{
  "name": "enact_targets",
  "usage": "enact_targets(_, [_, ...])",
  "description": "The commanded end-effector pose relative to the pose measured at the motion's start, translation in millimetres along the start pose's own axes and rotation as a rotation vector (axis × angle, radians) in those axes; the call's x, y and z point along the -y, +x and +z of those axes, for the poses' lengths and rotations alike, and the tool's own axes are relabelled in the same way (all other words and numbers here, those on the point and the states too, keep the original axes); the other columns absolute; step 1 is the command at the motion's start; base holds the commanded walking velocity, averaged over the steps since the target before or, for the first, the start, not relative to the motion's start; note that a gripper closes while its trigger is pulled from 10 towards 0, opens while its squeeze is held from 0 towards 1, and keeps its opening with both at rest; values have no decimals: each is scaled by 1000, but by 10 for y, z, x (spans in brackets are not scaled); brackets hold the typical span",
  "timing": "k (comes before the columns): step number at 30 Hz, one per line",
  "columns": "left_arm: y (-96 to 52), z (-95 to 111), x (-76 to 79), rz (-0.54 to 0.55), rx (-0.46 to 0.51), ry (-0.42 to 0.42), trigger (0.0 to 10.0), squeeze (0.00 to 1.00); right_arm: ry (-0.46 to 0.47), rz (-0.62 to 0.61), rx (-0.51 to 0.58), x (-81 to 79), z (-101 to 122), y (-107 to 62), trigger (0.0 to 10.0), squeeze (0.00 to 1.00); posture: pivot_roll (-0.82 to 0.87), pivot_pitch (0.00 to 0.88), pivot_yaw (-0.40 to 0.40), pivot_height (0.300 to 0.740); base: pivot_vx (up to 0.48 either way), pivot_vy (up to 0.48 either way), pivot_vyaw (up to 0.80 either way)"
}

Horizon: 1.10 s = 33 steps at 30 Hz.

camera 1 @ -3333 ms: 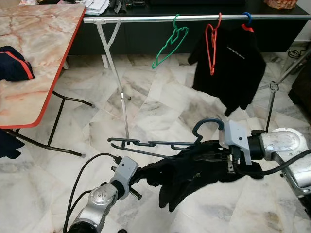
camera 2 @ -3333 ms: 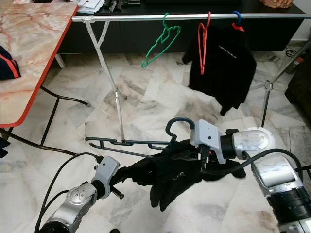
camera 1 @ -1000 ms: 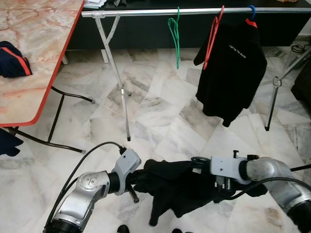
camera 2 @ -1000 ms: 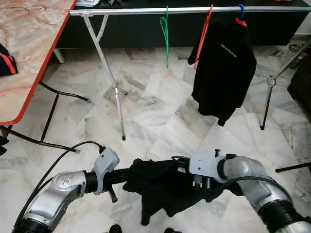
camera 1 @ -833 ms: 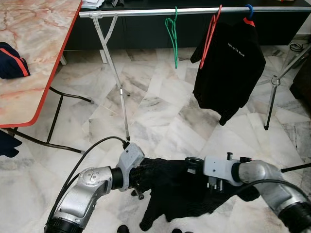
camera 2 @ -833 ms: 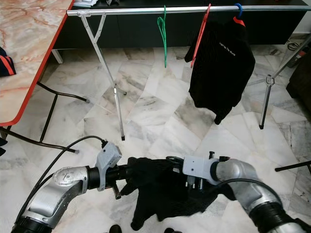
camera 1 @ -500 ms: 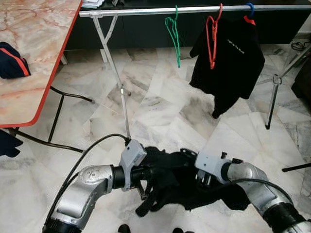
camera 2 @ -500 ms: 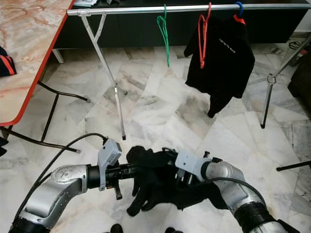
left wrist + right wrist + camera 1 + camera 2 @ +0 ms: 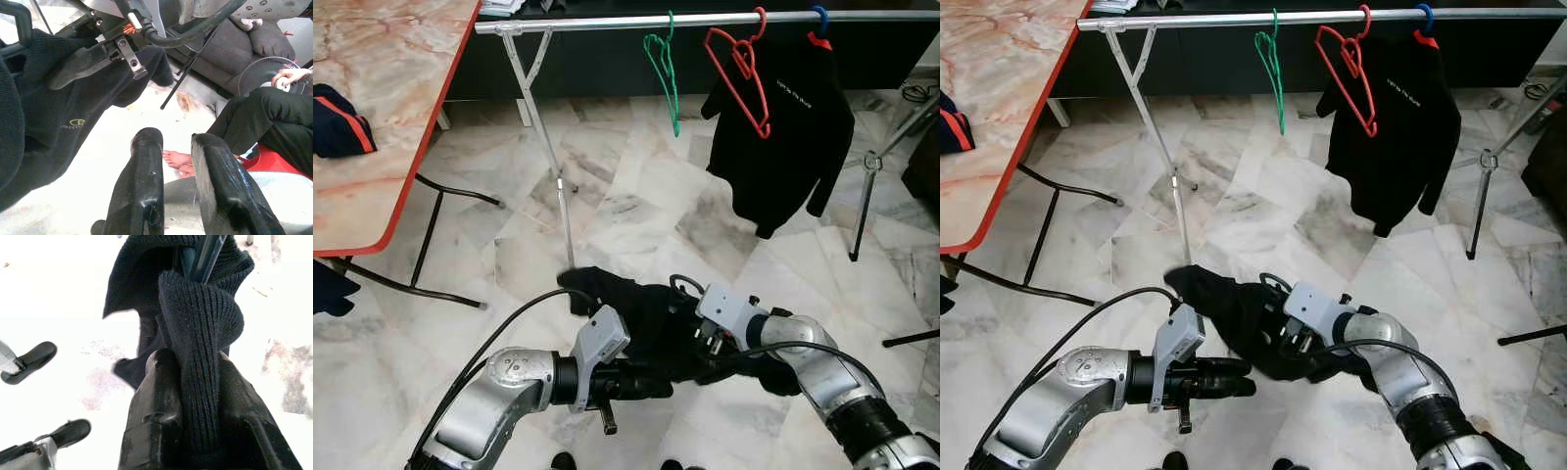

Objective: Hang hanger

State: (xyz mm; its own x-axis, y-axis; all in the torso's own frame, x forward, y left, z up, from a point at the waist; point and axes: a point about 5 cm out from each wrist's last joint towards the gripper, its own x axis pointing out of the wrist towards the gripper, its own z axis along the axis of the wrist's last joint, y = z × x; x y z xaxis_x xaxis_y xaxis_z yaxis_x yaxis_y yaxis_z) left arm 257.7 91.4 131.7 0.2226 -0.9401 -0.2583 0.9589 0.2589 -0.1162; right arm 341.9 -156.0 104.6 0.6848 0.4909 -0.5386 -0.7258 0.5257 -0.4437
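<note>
Knit fabric is pinched between the fingers of the right gripper (image 9: 195, 396), and with it the dark hanger (image 9: 1278, 286), whose hook curves up just above the gripper in the head views. The black garment (image 9: 1234, 313) is draped over that hanger and is held low above the marble floor (image 9: 1263, 215), well short of the clothes rail (image 9: 1234, 18) at the far side. The left gripper (image 9: 178, 181) is seen apart from the cloth, its two fingers set a narrow gap apart with nothing between them.

On the rail a green hanger (image 9: 663, 69), a red hanger (image 9: 739, 73) and a black shirt (image 9: 793, 127) are already hung; a free stretch of rail is seen between the rail's leg and the green hanger.

The load is judged light but awkward: the garment is soft and loose, so it can slide along the hanger's arms or slip off one end if the hanger is tilted. The hanger itself appears stiff and thin. It is best held at the neck, just below the hook, so that the hook is left free to be passed over the rail.
</note>
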Motion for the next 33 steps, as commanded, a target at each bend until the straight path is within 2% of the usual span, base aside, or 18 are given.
enact_targets(1, [-13, 1, 45, -15, -6, 0, 10000, 1000, 9, -7, 57, 21, 53, -4, 0, 0, -52, 295, -26, 740, 0, 0, 0])
enact_targets(4, [-59, 2, 1, 22, -13, 13, 10000, 1000, -2, 10, 95, 29, 65, -18, 0, 0, -53, 296, -27, 740, 0, 0, 0])
enact_targets(9, [-139, 38, -54, 53, -24, 37, 10000, 1000, -73, 130, 130, -22, 11, -96, 0, 0, -53, 295, -30, 740, 0, 0, 0])
enact_targets(12, [-210, 55, -173, 136, -33, 69, 10000, 1000, -123, 197, 83, -39, -112, -147, 0, 0, -53, 296, -33, 740, 0, 0, 0])
enact_targets(16, [-238, 49, -252, 183, -52, 96, 10000, 1000, -147, 276, 68, -89, -170, -181, 0, 0, -53, 296, -33, 740, 0, 0, 0])
enact_targets(21, [-215, 40, -270, 169, -87, 122, 10000, 1000, -185, 401, 59, -173, -215, -231, 0, 0, -52, 296, -37, 740, 0, 0, 0])
enact_targets(24, [-122, 22, -270, 164, -107, 149, 10000, 1000, -181, 437, 97, -202, -154, -228, 0, 0, -53, 296, -37, 740, 0, 0, 0])
enact_targets(27, [-55, 35, -302, 206, -108, 195, 10000, 1000, -179, 451, 122, -218, -106, -227, 0, 0, -58, 296, -39, 740, 0, 0, 0])
enact_targets(28, [-18, 53, -320, 226, -93, 206, 10000, 380, -181, 454, 125, -224, -95, -224, 0, 0, -58, 296, -39, 740, 0, 0, 0])
enact_targets(29, [-18, 53, -320, 226, -93, 206, 10000, 380, -181, 454, 125, -224, -95, -224, 0, 0, -58, 296, -39, 740, 0, 0, 0])
enact_targets(30, [7, 57, -317, 225, -87, 205, 10000, 0, -184, 463, 126, -235, -94, -227, 0, 0, -57, 296, -39, 740, 0, 0, 0])
enact_targets(33, [20, 26, -290, 198, -103, 206, 10000, 0, -183, 468, 130, -239, -92, -232, 0, 0, -59, 296, -39, 740, 0, 0, 0])
